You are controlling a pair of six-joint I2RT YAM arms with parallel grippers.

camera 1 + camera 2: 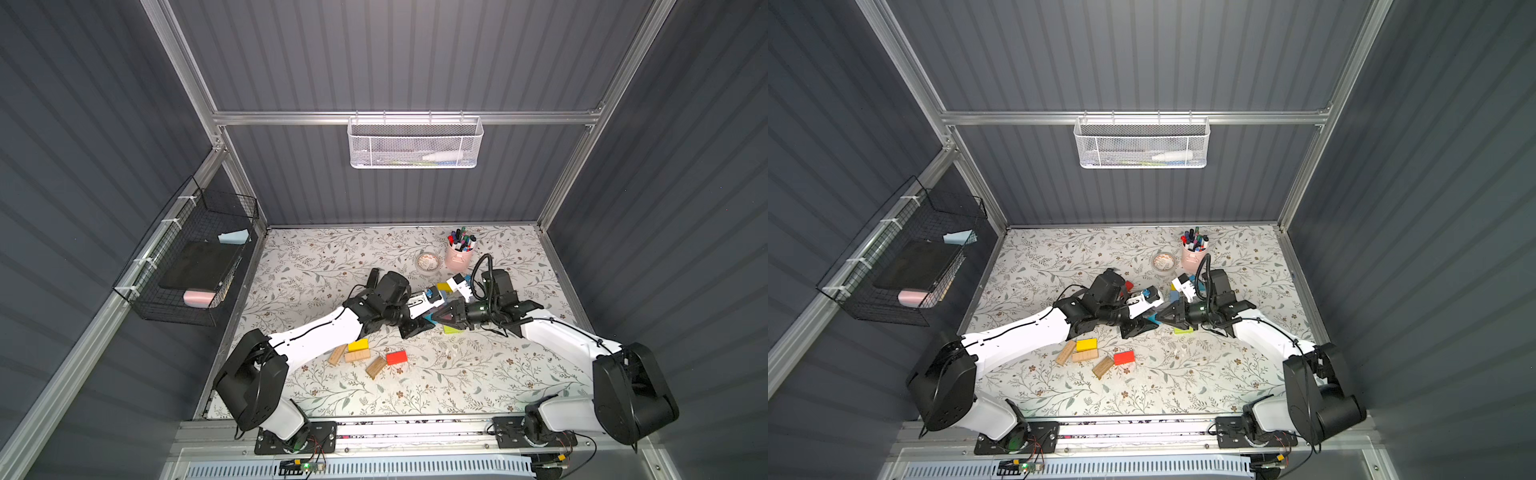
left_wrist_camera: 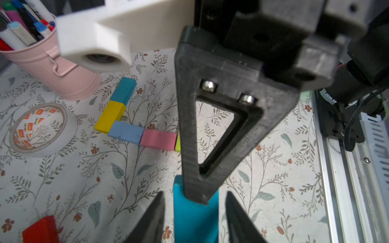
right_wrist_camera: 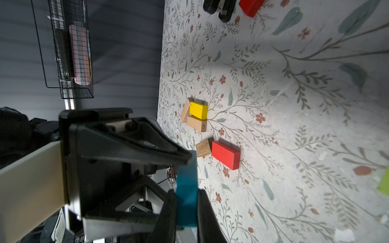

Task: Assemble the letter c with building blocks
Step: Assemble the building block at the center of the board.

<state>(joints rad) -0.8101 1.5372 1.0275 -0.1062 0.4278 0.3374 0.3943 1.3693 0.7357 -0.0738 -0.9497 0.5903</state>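
In both top views you see the two arms meeting tip to tip over the middle of the floral table (image 1: 316, 266), with the left gripper (image 1: 422, 326) and the right gripper (image 1: 441, 316) on either side of a teal block (image 1: 428, 319). The loose blocks (image 1: 358, 345), one yellow, one red and three plain wood, lie nearer the front edge, well apart from that meeting point. A lime block (image 1: 452, 329) sits just beside the right gripper. In your left wrist view the left gripper's fingers (image 2: 151, 218) stand spread, with a gap showing on each side of the teal block (image 2: 195, 221), while one black finger of the right gripper bears on the block's far end. Beyond it an L-shaped run of blocks (image 2: 126, 132) lies end to end on the table: teal, yellow, blue, pink and a sliver of lime. This run is near the pink marker cup (image 2: 52, 69) and the tape roll (image 2: 42, 130). In your right wrist view the right gripper's fingers (image 3: 207, 212) pinch the teal block (image 3: 187, 189) between them, clear of the table. A fingertip of the left gripper touches the block's other end, and a black stapler (image 3: 219, 8) lies at the far edge.
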